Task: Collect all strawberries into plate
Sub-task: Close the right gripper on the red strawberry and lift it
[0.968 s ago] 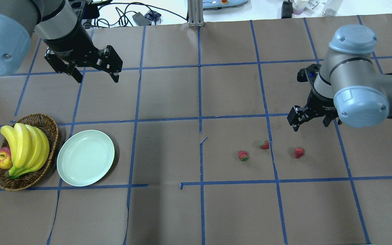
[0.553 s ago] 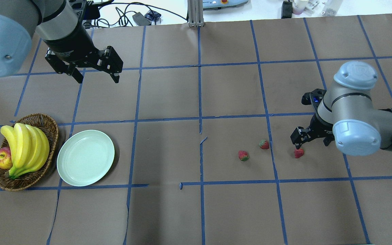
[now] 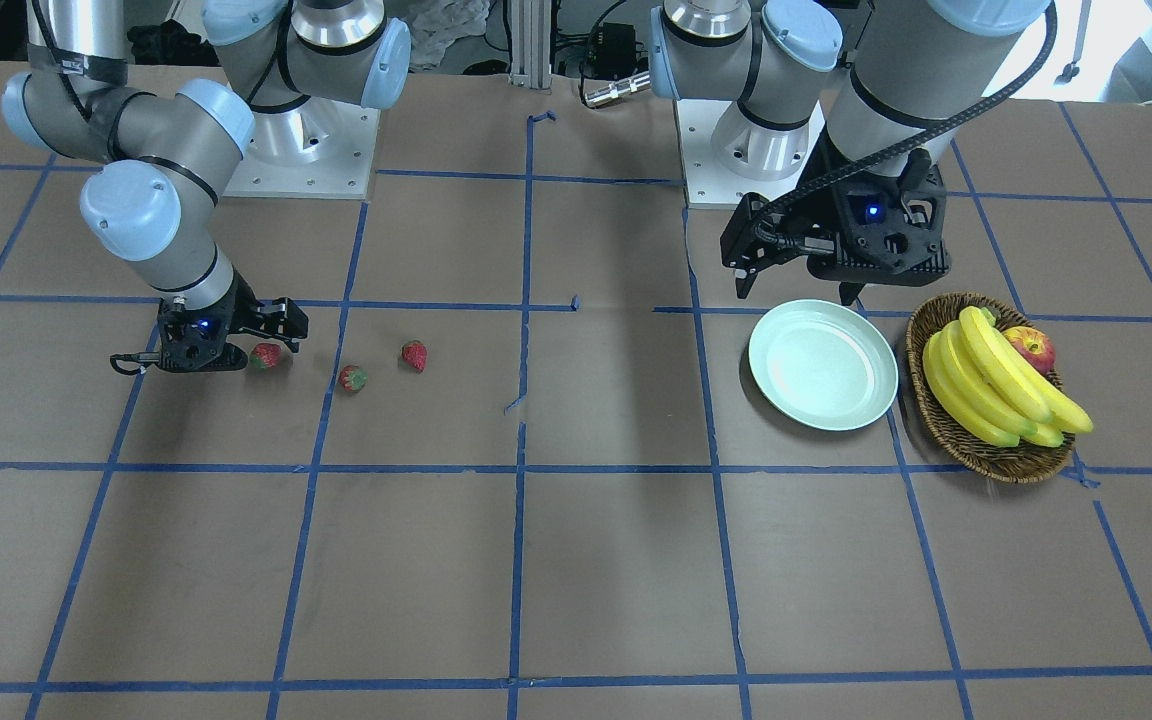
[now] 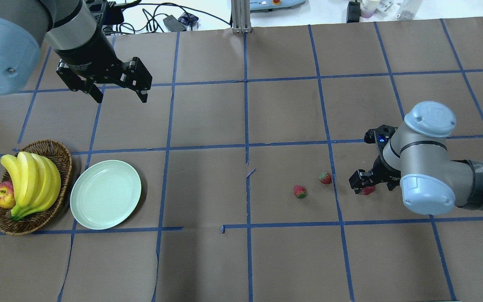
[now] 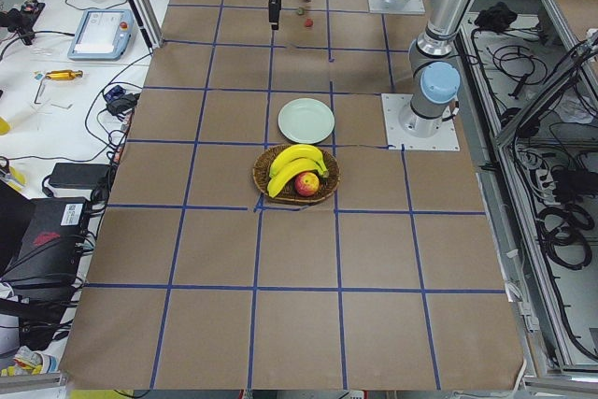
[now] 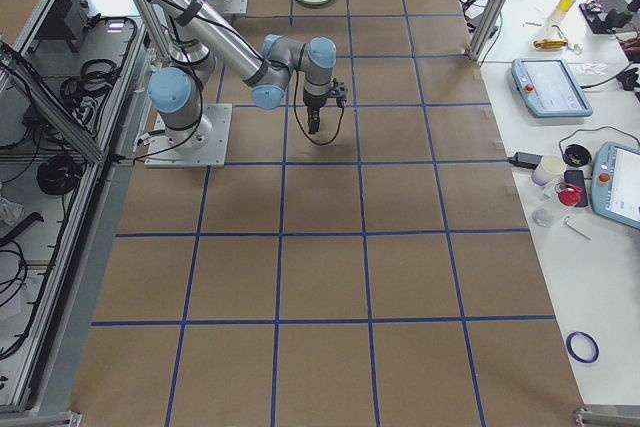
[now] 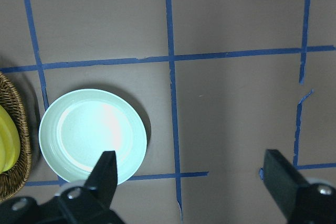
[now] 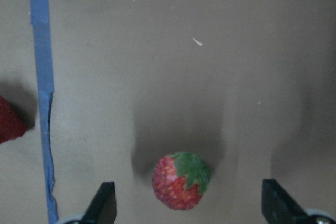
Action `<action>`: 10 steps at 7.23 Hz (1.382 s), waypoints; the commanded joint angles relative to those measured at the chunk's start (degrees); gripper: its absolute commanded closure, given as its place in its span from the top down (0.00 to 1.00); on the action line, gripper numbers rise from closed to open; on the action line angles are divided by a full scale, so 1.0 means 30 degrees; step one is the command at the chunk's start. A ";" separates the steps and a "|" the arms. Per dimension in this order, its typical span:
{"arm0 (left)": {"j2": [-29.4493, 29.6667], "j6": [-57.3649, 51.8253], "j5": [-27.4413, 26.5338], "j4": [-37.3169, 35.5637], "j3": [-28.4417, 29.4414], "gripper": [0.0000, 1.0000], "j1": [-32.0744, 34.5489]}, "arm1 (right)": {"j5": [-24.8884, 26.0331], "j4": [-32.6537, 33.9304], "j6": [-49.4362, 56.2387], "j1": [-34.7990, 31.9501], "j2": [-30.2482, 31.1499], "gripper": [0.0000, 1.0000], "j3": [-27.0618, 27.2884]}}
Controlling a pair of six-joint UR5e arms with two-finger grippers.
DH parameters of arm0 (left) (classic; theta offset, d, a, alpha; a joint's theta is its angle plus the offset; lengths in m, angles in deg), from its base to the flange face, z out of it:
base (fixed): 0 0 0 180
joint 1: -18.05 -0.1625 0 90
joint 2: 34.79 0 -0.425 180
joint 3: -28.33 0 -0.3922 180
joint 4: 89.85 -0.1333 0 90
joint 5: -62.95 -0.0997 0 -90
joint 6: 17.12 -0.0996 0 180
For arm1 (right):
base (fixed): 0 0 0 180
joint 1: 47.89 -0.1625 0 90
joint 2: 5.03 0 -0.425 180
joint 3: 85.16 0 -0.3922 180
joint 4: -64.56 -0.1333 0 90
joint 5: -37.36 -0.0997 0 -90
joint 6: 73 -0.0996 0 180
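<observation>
The right gripper [image 4: 370, 187] is coming down quickly. A second ago it was hanging higher and farther back over the table. Now it is sitting low over the rightmost strawberry [image 8: 181, 181], with its fingers spread wide on either side of the fruit and not touching it. The wrist view is showing this berry lying on the brown paper [image 8: 157, 51] between the fingertips, its green top turned sideways. By my reading, that is putting the first pick within reach, with only the closing and the lift left to do.

The middle strawberry [image 4: 325, 178] and the left strawberry [image 4: 300, 191] are lying unmoved just across a blue tape line [image 4: 337, 197]. The plate [image 4: 105, 195] is waiting empty, well apart at the left, beside the wicker basket [image 4: 63, 161] holding the bananas [image 4: 32, 180] and an apple [image 4: 1, 196], so nothing is collected yet.

The left gripper [image 4: 120, 97] is keeping its place above the far left of the table, its fingers wide and empty. Pale lettering is showing faintly on its black body, too small to read. No other writing is legible.
</observation>
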 commanded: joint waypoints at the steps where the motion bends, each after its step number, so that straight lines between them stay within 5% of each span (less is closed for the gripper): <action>1: 0.0001 0.0000 0.0000 0.0025 -0.0008 1.00 -0.0001 | 0.0000 0.0521 0.0101 0.0001 -0.0264 0.78 -0.0004; 3: 0.0001 0.0000 0.0000 0.0026 -0.0009 1.00 -0.0001 | 0.0058 0.0463 -0.0103 0.0001 -0.0264 0.10 0.0112; 4: 0.0001 0.0000 0.0000 0.0026 -0.0009 1.00 -0.0001 | 0.0030 0.0463 -0.0336 0.0001 -0.0235 0.00 0.0084; 7: 0.0030 0.0000 0.0000 0.0026 -0.0009 1.00 -0.0001 | 0.0000 -0.0524 -0.0982 -0.0899 -0.0235 0.00 -0.2418; 9: 0.0059 0.0000 0.0029 0.0026 -0.0009 1.00 -0.0001 | -0.0291 -0.5232 -0.5435 -0.3821 -0.0961 0.00 -0.6867; 10: 0.0060 0.0000 0.0001 0.0026 -0.0009 1.00 0.0057 | -0.0293 -0.5685 -0.8540 -0.6476 -0.1315 0.00 -0.7875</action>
